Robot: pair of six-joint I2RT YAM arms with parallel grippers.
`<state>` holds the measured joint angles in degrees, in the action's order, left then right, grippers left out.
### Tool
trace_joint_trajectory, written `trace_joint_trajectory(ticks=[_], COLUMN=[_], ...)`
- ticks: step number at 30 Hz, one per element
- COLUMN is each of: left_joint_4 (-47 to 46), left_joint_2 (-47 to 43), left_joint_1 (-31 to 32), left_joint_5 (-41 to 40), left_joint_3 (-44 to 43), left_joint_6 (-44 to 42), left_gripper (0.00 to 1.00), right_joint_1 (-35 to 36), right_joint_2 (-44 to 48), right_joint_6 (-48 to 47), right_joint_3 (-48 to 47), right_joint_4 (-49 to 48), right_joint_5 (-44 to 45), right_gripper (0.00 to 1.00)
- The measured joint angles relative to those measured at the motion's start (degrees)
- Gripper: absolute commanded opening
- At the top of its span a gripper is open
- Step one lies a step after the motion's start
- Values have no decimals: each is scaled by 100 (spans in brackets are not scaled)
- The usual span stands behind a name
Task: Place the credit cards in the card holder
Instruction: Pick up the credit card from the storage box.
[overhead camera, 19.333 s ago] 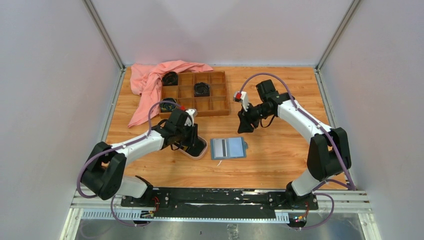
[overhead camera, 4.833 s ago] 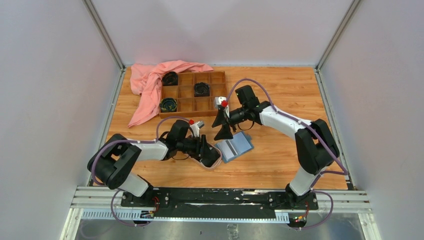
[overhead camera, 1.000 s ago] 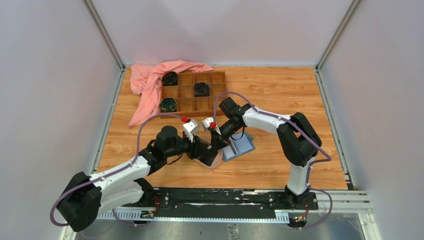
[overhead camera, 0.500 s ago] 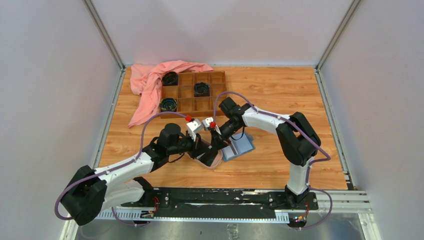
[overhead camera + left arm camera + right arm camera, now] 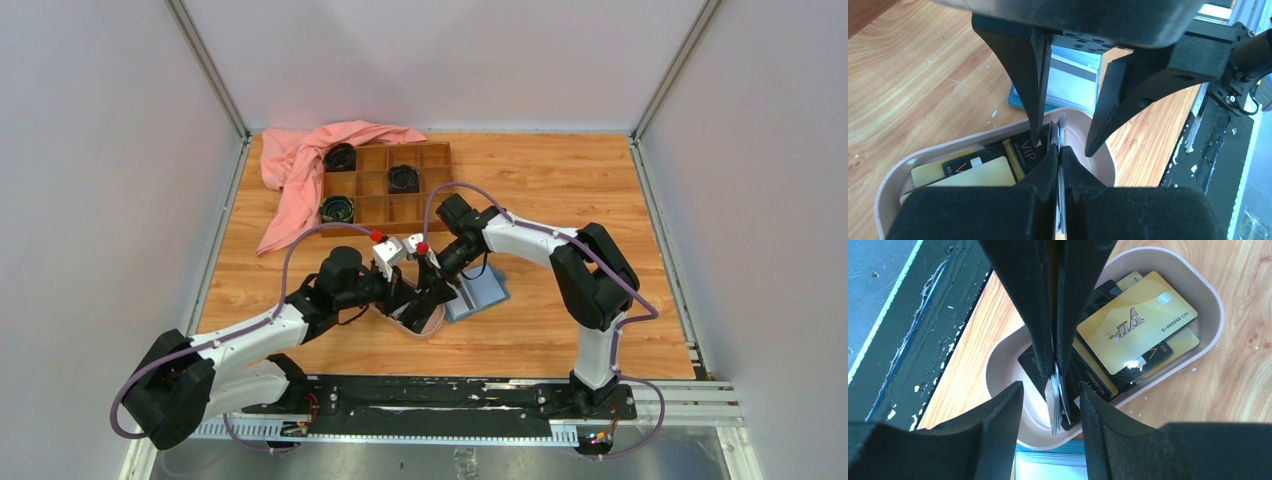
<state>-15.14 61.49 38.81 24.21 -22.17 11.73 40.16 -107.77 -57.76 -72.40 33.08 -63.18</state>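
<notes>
- The left gripper is clamped tight on a thin stack of credit cards, held on edge directly above the pink dish; it looks to be several cards, not one.
- The right gripper is partly spread, one finger on each side of that stack above the dish; neither finger appears to touch the cards.
- Other cards lie flat in the dish, a gold card on top and black ones beneath; the card holder lies open on the table just beside the dish, on the right arm's side.
- Risk, dropped handover: if the left jaws let go before the right ones bite, the stack is likely to fall back into the dish.
- Risk, fanning: smooth plastic faces may slide on one another under an off-centre squeeze; cards could splay or slip out over the dish rim.
- Risk, contact: the two sets of fingers stand very near each other above the dish; a small misalignment could make them clash or knock the dish.
- Risk, jamming: a whole stack offered to one slot would probably not enter; the light holder may be pushed away from the dish.
</notes>
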Motion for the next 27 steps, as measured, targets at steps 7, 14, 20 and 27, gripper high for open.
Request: trace_joint_trajectory(ticks=[7,14,20,27], left_joint_4=[-31,-42,-149,-157], left_joint_2=[90,103,319,654], left_joint_1=[-2,-22,-129,-254], left_joint_5=[-48,-24,157,490], left_joint_3=[0,0,-20,-184], left_joint_6=[-61,-59,37,188], left_gripper=[0,3,7,19], right_joint_1=[0,0,0,0], right_joint_2=[0,-37,-195,-234], right_joint_6=[92,151,264,337], right_joint_3=[-9,-9,-11,-11], right_joint_4=[-4,-9,-81,-44], right_joint_5=[83,87,175,184], right_gripper=[49,38,19,12])
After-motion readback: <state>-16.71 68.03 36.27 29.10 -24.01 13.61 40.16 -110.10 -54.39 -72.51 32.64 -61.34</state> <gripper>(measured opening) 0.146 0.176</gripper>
